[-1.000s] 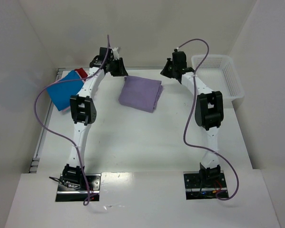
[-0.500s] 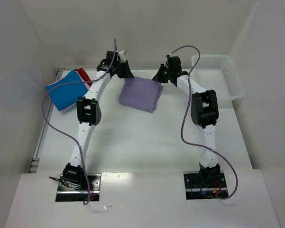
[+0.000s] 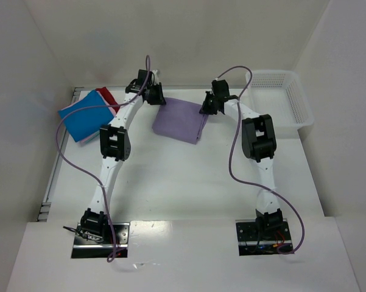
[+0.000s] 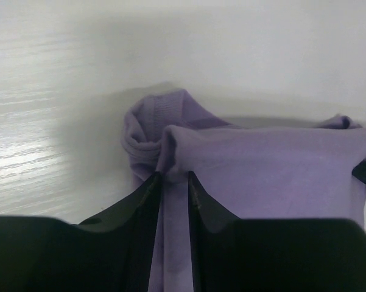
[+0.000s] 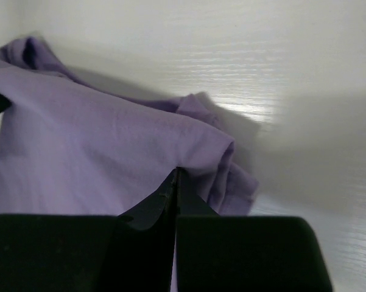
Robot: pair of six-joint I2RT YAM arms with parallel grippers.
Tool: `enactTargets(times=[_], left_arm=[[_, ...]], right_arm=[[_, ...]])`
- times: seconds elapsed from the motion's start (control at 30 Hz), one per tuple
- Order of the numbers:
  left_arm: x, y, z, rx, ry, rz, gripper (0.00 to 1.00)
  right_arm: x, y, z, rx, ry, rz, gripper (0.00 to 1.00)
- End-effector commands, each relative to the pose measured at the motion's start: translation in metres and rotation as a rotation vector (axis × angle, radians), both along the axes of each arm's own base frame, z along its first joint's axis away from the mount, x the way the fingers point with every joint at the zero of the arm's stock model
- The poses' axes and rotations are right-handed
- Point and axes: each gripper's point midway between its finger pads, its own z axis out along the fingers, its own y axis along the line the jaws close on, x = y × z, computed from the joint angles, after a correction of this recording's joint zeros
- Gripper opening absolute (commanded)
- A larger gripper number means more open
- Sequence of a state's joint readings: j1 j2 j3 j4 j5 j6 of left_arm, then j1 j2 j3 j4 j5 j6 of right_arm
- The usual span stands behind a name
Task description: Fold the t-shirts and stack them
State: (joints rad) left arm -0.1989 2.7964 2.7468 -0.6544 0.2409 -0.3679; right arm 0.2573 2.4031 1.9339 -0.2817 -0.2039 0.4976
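Mid-back: folded shirt (image 3: 178, 121); shirt stack (image 3: 82, 118) on L; basket (image 3: 300, 106) far R.

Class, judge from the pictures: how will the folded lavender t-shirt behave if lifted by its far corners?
Probably floppy: the lavender t-shirt bunches into soft wrinkles where the left hand and right hand press on its far corners. Likely to sag between them if lifted. Its stacked layers may slip apart.

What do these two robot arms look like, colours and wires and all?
Both the left arm and right arm are slim white tubes linked by chunky black joint blocks, each on a black base plate. A loose purple cable loops along each. The left pincer and right pincer each have two black fingers tapering to thin tips.
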Motion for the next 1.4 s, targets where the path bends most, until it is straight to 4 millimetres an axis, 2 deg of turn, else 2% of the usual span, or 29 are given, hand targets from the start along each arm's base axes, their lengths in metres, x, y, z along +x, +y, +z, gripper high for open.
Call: enactTargets(times=[0.0,0.13,0.3,0.4,0.43,0.47,0.53,0.57,0.6,0.63,0.67,0.7,0.73,0.77,0.8,0.83,0.87,0.93,0.97,1.03,1.07,1.1,1.13,1.17,1.2,1.23,1.27,1.33,1.37], left_arm=[[0.009,0.013,0.001,0.046,-0.031,0.040,0.33],[0.012,0.018,0.005,0.044,-0.041,0.050,0.35],[0.020,0.041,0.016,0.053,-0.064,0.083,0.39],[0.021,0.048,0.025,0.058,-0.080,0.087,0.46],[0.023,0.048,0.036,0.054,-0.099,0.088,0.49],[0.021,0.049,0.042,0.061,-0.105,0.081,0.51],[0.021,0.054,0.067,0.059,-0.144,0.074,0.61],[0.021,0.054,0.076,0.057,-0.157,0.074,0.68],[0.019,0.053,0.083,0.060,-0.165,0.057,0.76],[0.015,0.054,0.101,0.068,-0.187,0.048,0.82],[0.011,0.051,0.110,0.051,-0.192,0.029,0.93],[0.008,0.050,0.119,0.054,-0.203,0.014,1.00],[0.001,0.049,0.141,0.046,-0.220,0.007,1.00],[-0.005,0.046,0.147,0.046,-0.229,-0.037,1.00],[-0.011,0.043,0.155,0.034,-0.227,-0.051,1.00],[-0.020,0.041,0.166,0.025,-0.230,-0.074,1.00],[-0.026,0.039,0.171,0.022,-0.232,-0.104,1.00],[-0.043,0.023,0.184,0.014,-0.241,-0.168,1.00],[-0.048,0.024,0.165,0.028,-0.196,-0.179,1.00],[-0.058,0.022,0.153,0.058,-0.159,-0.189,1.00],[-0.062,0.019,0.147,0.043,-0.141,-0.206,1.00],[-0.072,0.016,0.122,0.022,-0.079,-0.219,1.00],[-0.082,0.010,0.131,-0.014,-0.089,-0.253,0.97],[-0.088,0.008,0.126,-0.032,-0.077,-0.258,0.95],[-0.086,0.008,0.125,-0.034,-0.115,-0.259,0.87],[-0.107,0.004,0.110,-0.054,-0.062,-0.258,0.82],[-0.112,0.004,0.104,-0.060,-0.054,-0.251,0.78],[-0.119,0.003,0.096,-0.075,-0.049,-0.249,0.73],[-0.129,0.003,0.084,-0.082,-0.011,-0.256,0.70]], right_arm=[[0.009,-0.008,0.005,-0.085,-0.035,-0.021,0.00],[0.009,-0.015,-0.004,-0.121,-0.024,-0.040,0.00],[0.012,-0.027,-0.007,-0.154,-0.023,-0.068,0.00],[0.015,-0.032,0.007,-0.148,-0.044,-0.079,0.00],[0.014,-0.032,0.015,-0.146,-0.050,-0.079,0.01],[0.019,-0.036,0.036,-0.138,-0.088,-0.078,0.01],[0.022,-0.036,0.061,-0.136,-0.136,-0.072,0.02],[0.023,-0.034,0.089,-0.117,-0.183,-0.069,0.05],[0.023,-0.034,0.101,-0.112,-0.203,-0.070,0.08],[0.022,-0.034,0.115,-0.107,-0.227,-0.059,0.13],[0.022,-0.034,0.129,-0.106,-0.258,-0.056,0.28],[0.021,-0.034,0.156,-0.092,-0.309,-0.060,0.32],[0.019,-0.032,0.165,-0.088,-0.327,-0.044,0.36],[0.018,-0.033,0.172,-0.094,-0.343,-0.038,0.46],[0.016,-0.031,0.191,-0.077,-0.374,-0.029,0.54],[0.014,-0.030,0.188,-0.083,-0.367,-0.010,0.63],[0.013,-0.028,0.200,-0.073,-0.388,-0.004,0.81],[0.007,-0.026,0.203,-0.063,-0.377,0.015,0.90],[0.003,-0.024,0.204,-0.046,-0.368,0.021,0.91],[-0.008,-0.020,0.205,-0.010,-0.347,0.036,0.88],[-0.014,-0.017,0.192,0.008,-0.329,0.046,0.83],[-0.022,-0.008,0.188,0.061,-0.313,0.078,0.66],[-0.028,-0.004,0.183,0.087,-0.300,0.093,0.56],[-0.037,-0.002,0.167,0.109,-0.271,0.100,0.46],[-0.043,-0.001,0.154,0.121,-0.233,0.104,0.38],[-0.051,0.004,0.139,0.124,-0.191,0.106,0.27],[-0.054,0.003,0.131,0.121,-0.174,0.105,0.23],[-0.071,0.020,0.114,0.129,-0.126,0.153,0.15],[-0.075,0.020,0.108,0.132,-0.109,0.160,0.11]])
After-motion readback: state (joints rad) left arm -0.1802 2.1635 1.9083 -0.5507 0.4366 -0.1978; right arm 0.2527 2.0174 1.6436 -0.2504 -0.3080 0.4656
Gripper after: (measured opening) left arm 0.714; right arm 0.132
